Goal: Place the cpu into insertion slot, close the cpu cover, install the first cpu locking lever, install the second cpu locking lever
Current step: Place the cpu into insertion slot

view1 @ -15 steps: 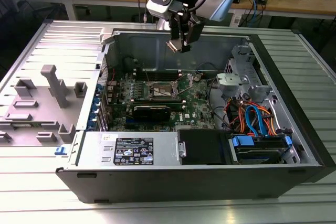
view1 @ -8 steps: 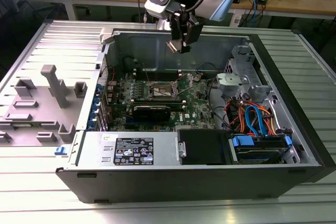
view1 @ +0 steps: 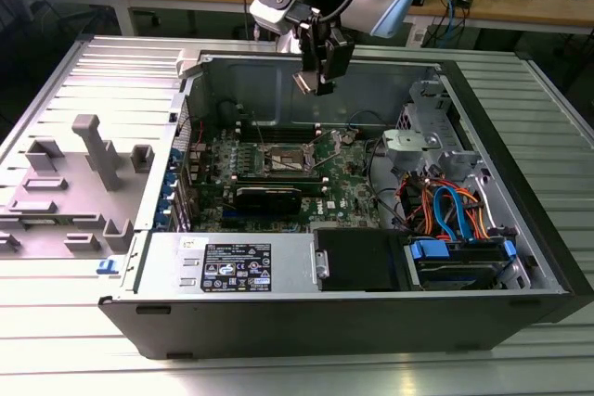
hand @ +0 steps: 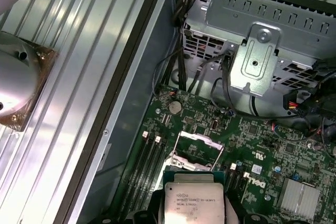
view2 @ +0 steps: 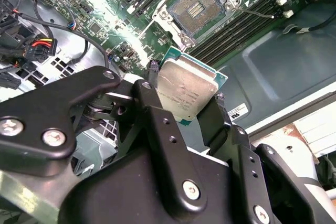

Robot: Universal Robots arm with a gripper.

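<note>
We have the cpu (view2: 186, 93) clamped by two opposite edges in the gripper (view2: 185, 83), hanging well above the insertion slot (view2: 197, 8), whose dark centre lies bare. We judge the first step, placing the chip, to be in hand. Seating it calls for squaring the chip's edges to the slot and a level, gentle descent.

The exterior view overlooks the open case (view1: 278, 322) from afar; both wrist views closely share its motherboard (view2: 113, 3) (hand: 252, 135).
</note>
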